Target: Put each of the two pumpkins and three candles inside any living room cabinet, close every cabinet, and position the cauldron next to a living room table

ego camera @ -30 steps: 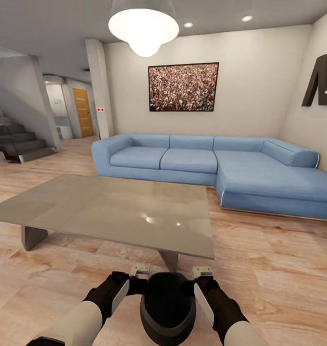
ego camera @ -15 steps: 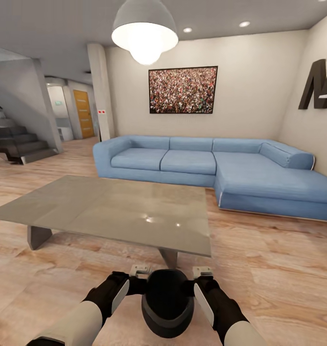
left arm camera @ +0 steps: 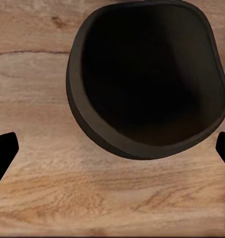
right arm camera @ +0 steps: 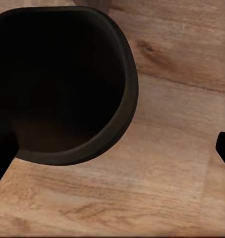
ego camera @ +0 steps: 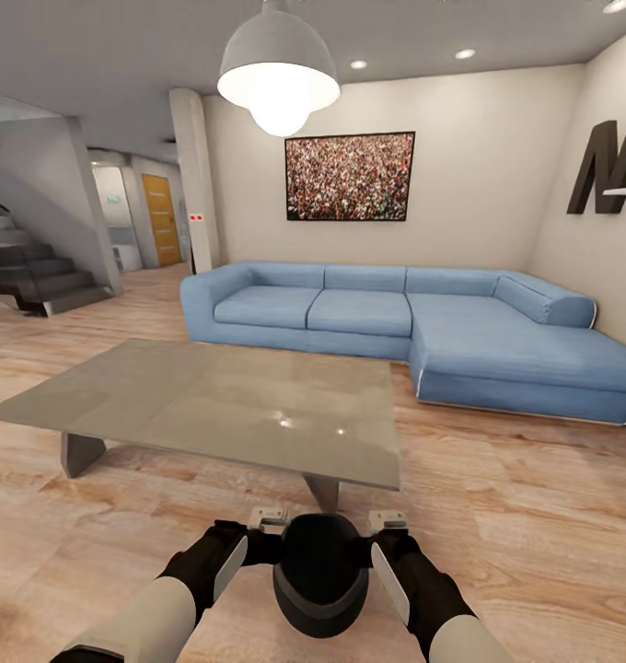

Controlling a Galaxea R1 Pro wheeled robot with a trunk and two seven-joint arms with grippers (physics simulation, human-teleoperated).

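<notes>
Here, at the bottom centre of the head view, the black cauldron [ego camera: 319,575] sits between the left gripper [ego camera: 262,532] and the right gripper [ego camera: 379,536], both above it and neither touching it. Each wrist view shows its own fingers spread wide at the frame edges, the left's [left arm camera: 3,151] and the right's [right arm camera: 3,153], so both grippers are unclenched, clear of the pot rather than holding it. Just beyond, mid-frame, stands the table [ego camera: 212,405] on the wood floor [ego camera: 525,516]. Farther back lies a blue sofa [ego camera: 396,322], with a picture [ego camera: 350,175] on the wall and a lamp [ego camera: 278,74] at the top.
</notes>
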